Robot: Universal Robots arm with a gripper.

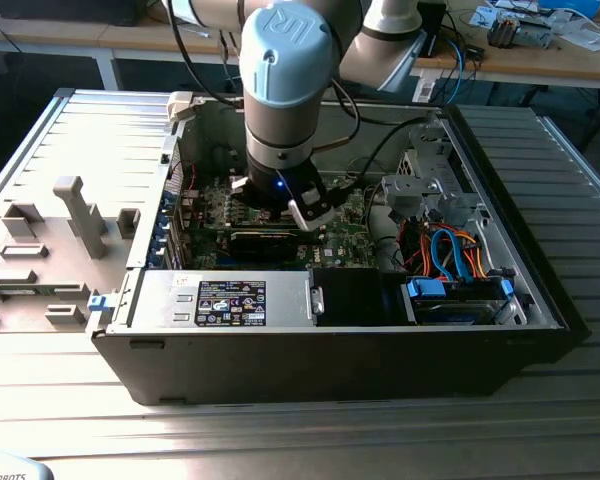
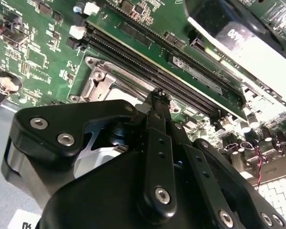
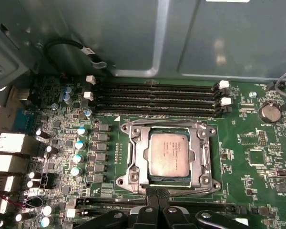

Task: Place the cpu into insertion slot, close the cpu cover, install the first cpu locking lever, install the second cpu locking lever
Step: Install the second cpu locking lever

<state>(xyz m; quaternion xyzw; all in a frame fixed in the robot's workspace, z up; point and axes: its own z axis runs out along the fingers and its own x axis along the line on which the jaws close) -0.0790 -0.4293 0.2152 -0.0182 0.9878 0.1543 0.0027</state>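
The cpu [image 3: 169, 153], a square silver-grey chip, lies flat in the insertion slot [image 3: 168, 180] of the green circuit board. The cpu cover [image 3: 134, 153], a silver frame plate, lies down around it with the chip showing through its window. My gripper [image 3: 157, 192] is shut, its black fingertips pressed together at the socket frame's edge, just off the chip. I see nothing held between them. In the second wrist view the gripper [image 2: 159, 95] hangs over a corner of the cpu cover [image 2: 102, 81]. The exterior view shows the gripper [image 1: 285, 207] low inside the open computer case.
Long black memory slots [image 3: 157, 98] run beside the socket, with the case's grey wall [image 3: 181, 38] beyond. A coin battery [image 3: 269, 112] and blue capacitors [image 3: 78, 143] flank it. The power supply [image 1: 230, 300], cables and blue drive bay [image 1: 450, 265] fill the case front. A grey fixture tray [image 1: 50, 250] lies outside.
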